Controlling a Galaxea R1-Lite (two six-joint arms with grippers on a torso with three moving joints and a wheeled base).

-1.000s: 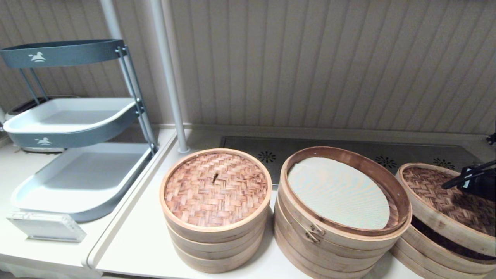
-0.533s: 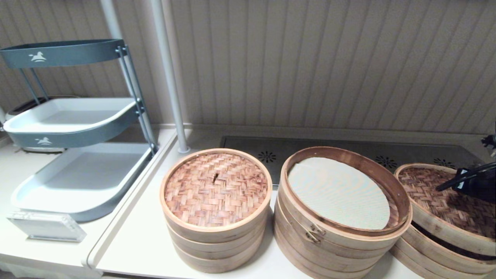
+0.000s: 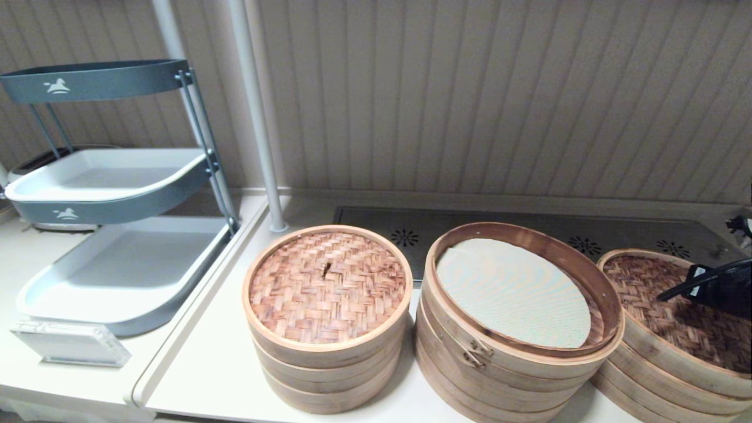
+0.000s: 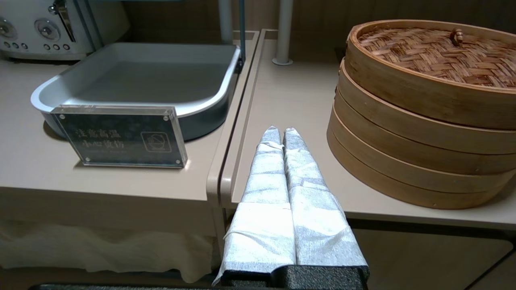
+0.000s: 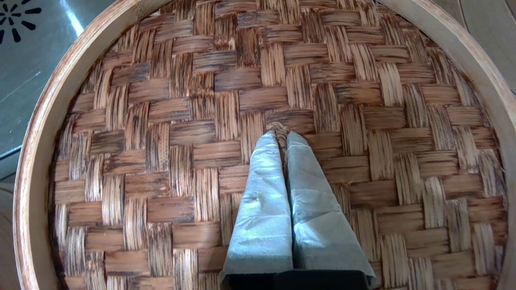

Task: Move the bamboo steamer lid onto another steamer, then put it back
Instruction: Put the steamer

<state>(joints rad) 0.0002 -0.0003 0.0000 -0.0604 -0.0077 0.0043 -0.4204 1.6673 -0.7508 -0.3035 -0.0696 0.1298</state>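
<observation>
Pinching the centre loop (image 5: 279, 129) of the bamboo steamer lid (image 3: 675, 311), right gripper (image 5: 281, 136) fingers closed, lid apparently seated on another steamer (image 3: 658, 385), left gripper (image 4: 281, 132) closed empty beside the desk (image 4: 282, 100).

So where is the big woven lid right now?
In the head view the bamboo steamer lid is at the far right, on top of the low steamer stack, beside the open steamer. The right gripper is shut on its centre loop.

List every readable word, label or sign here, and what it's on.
"注意高温 小心烫伤", probably, slightly blurred: acrylic sign standing in front of the bottom tray.
White horse logos on the rack tiers: no words.
White appliance: dial markings too small to read.
</observation>
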